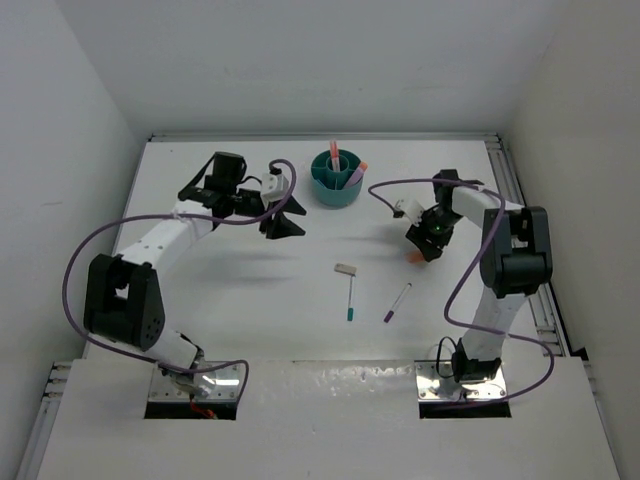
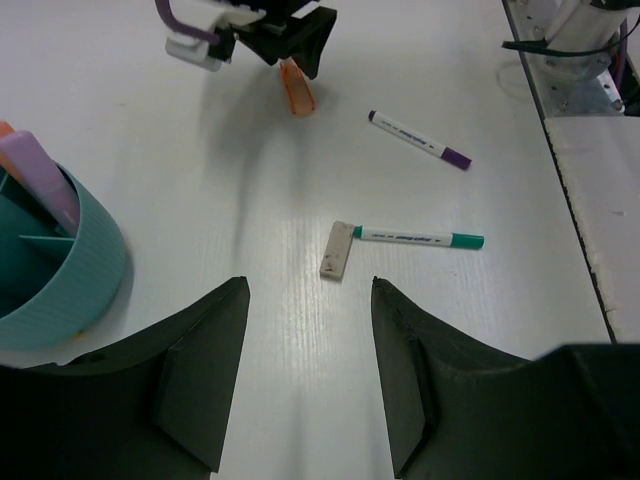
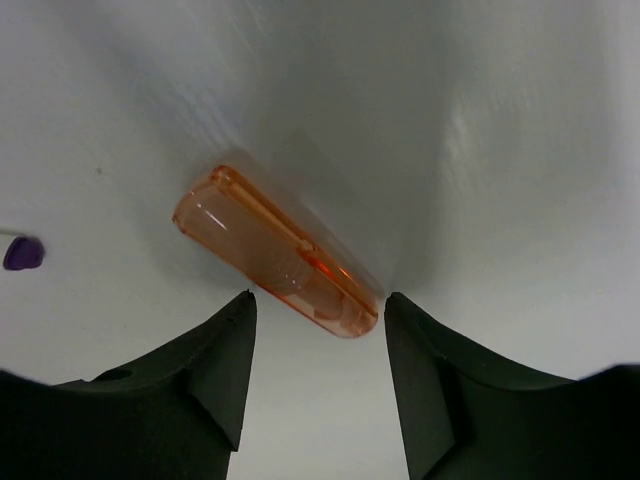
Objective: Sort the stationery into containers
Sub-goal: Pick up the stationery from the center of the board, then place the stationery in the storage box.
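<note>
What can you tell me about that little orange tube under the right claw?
The orange tube is a short, see-through cylinder that looks like glossy plastic, with a ridge along its length. It lies flat on the white table, slanted in the wrist view. The right gripper hangs over one end with open jaws either side; nothing but the table seems to touch it.

The top external camera looks down from above and behind the 2 arm bases, taking in the whole table (image 1: 250, 300). The left wrist camera looks low across it past the left gripper (image 2: 309, 290), sharing the orange cylinder (image 2: 297, 90), teal-ended pen (image 2: 415, 237), purple-ended pen (image 2: 415, 138) and grey block (image 2: 338, 249) with the top view. The right wrist camera sits very close above that cylinder (image 3: 275, 255).
</note>
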Motion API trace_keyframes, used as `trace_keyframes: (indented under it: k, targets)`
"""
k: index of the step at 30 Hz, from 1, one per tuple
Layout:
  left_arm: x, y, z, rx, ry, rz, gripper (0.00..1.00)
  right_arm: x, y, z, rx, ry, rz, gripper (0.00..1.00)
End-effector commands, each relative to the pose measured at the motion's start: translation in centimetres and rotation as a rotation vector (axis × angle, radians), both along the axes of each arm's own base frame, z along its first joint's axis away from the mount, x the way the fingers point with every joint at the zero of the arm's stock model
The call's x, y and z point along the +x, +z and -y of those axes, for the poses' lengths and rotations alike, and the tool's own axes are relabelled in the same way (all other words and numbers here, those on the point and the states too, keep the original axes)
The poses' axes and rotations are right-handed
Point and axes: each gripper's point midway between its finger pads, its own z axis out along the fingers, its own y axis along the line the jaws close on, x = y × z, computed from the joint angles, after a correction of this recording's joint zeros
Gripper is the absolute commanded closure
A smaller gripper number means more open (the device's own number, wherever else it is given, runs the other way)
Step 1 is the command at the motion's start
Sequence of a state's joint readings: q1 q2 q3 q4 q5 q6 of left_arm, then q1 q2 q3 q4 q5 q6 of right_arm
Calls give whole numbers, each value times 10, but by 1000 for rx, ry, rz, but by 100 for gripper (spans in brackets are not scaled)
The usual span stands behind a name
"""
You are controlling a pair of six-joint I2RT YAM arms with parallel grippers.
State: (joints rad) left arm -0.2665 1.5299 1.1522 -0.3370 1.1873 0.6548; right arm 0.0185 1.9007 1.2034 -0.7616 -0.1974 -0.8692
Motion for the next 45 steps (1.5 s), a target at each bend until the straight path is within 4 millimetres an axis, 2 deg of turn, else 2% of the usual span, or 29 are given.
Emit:
trace_keyframes:
  k: [1, 4, 5, 7, 8, 10, 11, 12, 13, 14, 18, 21, 22, 24, 25, 30, 32, 33, 35, 37, 38, 42, 45]
  targets:
    - [-10, 12, -4, -22, -38, 69, 42, 8, -9, -2, -9, 66, 42, 47]
    - [-16, 11, -8, -12, -29, 68, 42, 8, -18, -5, -19, 92, 51, 52]
    - [-18, 10, -10, -9, -24, 75, 42, 8, -21, -5, -27, 99, 58, 60]
    - [-20, 9, -13, 5, -20, 89, 42, 6, -22, -7, -34, 119, 59, 70]
    - [-23, 9, -15, 11, -17, 100, 42, 5, -20, -7, -38, 122, 52, 78]
    - [-24, 6, -19, 43, -13, 141, 42, 1, -15, -9, -39, 107, 36, 84]
    - [-25, 7, -20, 56, -8, 158, 42, 6, -6, -12, -35, 91, 47, 90]
    - [-21, 5, -22, 87, 12, 184, 43, 6, 3, -16, -20, 55, 44, 92]
    - [-24, 10, -22, 98, 13, 217, 43, -6, 11, -21, -3, 42, -10, 93]
    - [-24, 12, -23, 113, 17, 240, 43, 0, 27, -27, 24, 24, -1, 94]
    - [-18, 23, -23, 188, 45, 424, 43, -19, 81, -78, 215, -56, -74, 98]
    - [-21, 44, -17, 160, 84, 553, 43, -43, 114, -109, 315, -111, -193, 100]
    - [-25, 47, -12, 150, 79, 583, 43, -44, 125, -117, 343, -112, -203, 100]
    - [-30, 58, -3, 134, 83, 675, 43, -59, 138, -136, 392, -138, -281, 100]
    - [-33, 55, 1, 141, 72, 694, 43, -60, 143, -141, 407, -145, -294, 100]
    - [-43, 52, 33, 178, -32, 783, 39, -83, 158, -171, 476, -194, -458, 100]
    - [-38, 58, 39, 198, -32, 829, 39, -91, 161, -177, 480, -178, -451, 100]
    - [-40, 47, 44, 225, -66, 817, 39, -95, 160, -177, 476, -172, -458, 100]
    - [-38, 39, 49, 274, -108, 827, 39, -102, 164, -182, 479, -162, -466, 100]
    - [-45, 40, 60, 277, -154, 833, 40, -108, 166, -185, 478, -154, -467, 100]
    - [-52, 28, 66, 296, -194, 804, 41, -110, 167, -185, 478, -153, -466, 100]
    - [-53, 25, 82, 283, -182, 826, 44, -114, 169, -188, 476, -152, -479, 100]
    - [-58, 15, 93, 296, -211, 827, 49, -113, 172, -190, 484, -152, -477, 100]
